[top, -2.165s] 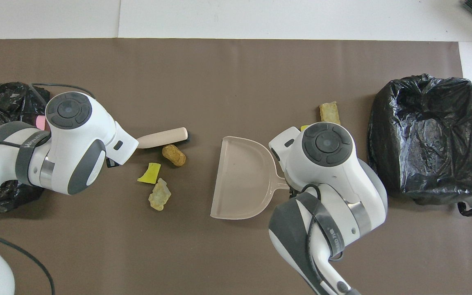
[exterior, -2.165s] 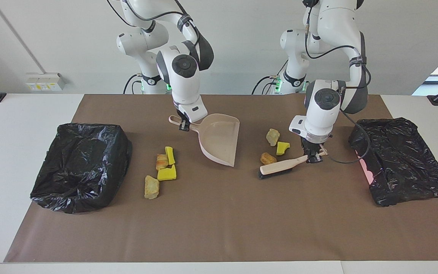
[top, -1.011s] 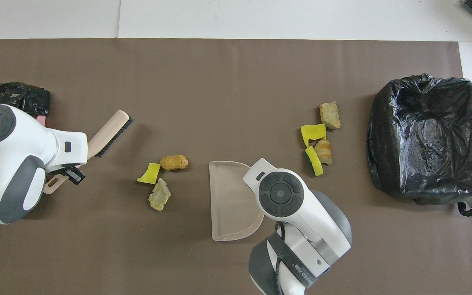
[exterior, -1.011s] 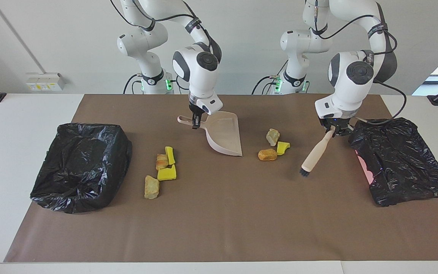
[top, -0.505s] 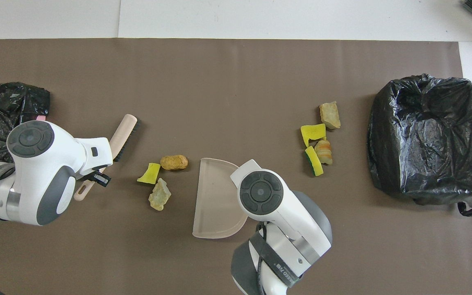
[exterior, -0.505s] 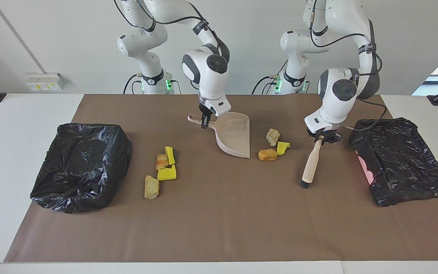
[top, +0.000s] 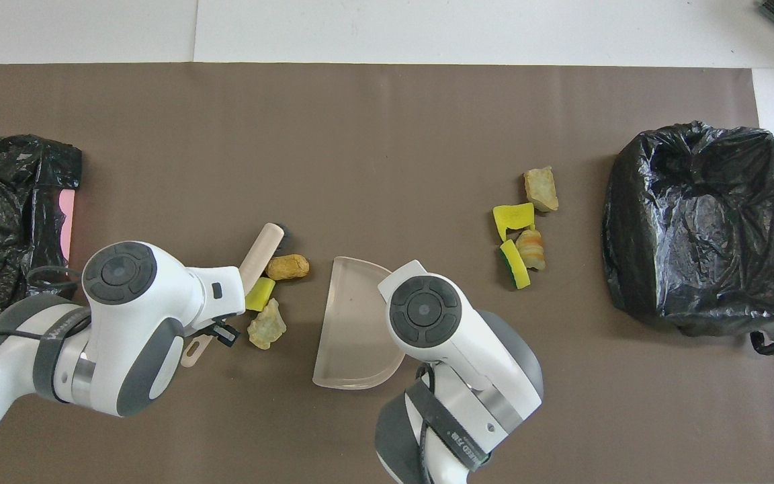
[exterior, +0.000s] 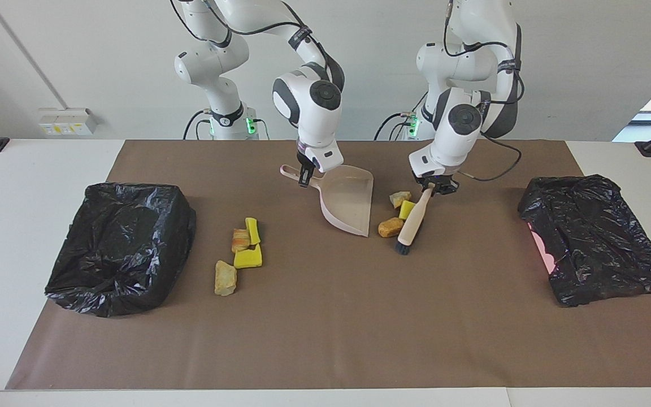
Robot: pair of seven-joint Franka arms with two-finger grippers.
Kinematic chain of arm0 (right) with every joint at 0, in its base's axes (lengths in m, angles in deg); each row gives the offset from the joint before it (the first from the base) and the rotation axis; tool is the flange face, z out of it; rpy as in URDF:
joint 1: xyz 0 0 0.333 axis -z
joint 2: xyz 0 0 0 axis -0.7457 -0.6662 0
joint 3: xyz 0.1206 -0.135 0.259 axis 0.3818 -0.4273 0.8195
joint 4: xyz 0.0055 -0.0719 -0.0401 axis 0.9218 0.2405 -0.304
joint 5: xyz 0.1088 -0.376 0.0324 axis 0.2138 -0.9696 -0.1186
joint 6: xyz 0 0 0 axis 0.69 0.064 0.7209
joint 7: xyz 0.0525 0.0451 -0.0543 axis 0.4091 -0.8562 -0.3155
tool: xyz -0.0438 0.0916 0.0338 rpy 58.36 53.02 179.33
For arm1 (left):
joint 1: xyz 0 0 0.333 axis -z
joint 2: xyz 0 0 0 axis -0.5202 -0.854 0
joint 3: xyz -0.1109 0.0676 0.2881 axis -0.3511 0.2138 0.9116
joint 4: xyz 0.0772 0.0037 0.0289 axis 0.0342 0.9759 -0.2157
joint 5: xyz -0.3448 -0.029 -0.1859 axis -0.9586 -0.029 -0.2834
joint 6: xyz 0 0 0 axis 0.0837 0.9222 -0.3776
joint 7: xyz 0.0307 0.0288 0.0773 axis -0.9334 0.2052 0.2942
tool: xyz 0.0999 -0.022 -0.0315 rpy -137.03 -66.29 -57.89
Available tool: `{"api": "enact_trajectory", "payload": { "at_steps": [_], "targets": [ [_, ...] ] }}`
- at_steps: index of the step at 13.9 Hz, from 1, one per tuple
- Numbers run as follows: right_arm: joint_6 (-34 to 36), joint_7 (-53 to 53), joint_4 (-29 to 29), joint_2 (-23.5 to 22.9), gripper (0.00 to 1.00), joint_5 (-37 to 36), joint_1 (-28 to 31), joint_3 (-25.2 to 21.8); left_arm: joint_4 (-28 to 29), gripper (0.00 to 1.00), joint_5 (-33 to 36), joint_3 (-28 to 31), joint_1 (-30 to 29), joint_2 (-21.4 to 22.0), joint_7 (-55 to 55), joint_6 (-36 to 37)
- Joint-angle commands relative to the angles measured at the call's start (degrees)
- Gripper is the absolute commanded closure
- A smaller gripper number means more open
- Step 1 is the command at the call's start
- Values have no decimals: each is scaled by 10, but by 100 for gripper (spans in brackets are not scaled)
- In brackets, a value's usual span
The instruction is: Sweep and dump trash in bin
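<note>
My right gripper is shut on the handle of the beige dustpan, whose open edge faces three scraps of trash. These are a brown chunk, a yellow piece and a tan piece. My left gripper is shut on the brush, which slants down against those scraps, bristles on the mat. From above, the brush lies beside the brown chunk, with the dustpan a short gap away. The right gripper is hidden under its wrist there. Several more scraps lie toward the right arm's end.
A black-bag-lined bin stands at the right arm's end of the brown mat. A second black-bagged bin, pink showing at its rim, stands at the left arm's end. The second scrap group lies between dustpan and bin.
The left arm swung the brush in from near its bin until it met the three scraps, nudging them toward the dustpan. The dustpan has hardly moved over the last half second.
</note>
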Motion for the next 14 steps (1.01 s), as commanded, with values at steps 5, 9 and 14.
{"api": "enact_trajectory", "payload": {
  "at_steps": [5,9,14],
  "targets": [
    [10,-7,6,-1,100,7,4,3,-13,100,-116,8,110,18,136,29],
    [11,-6,6,-1,100,6,5,3,-76,100,-121,17,96,28,154,105],
    [-2,42,18,-1,100,-3,13,2,-58,100,-95,16,73,78,364,193]
  ]
}}
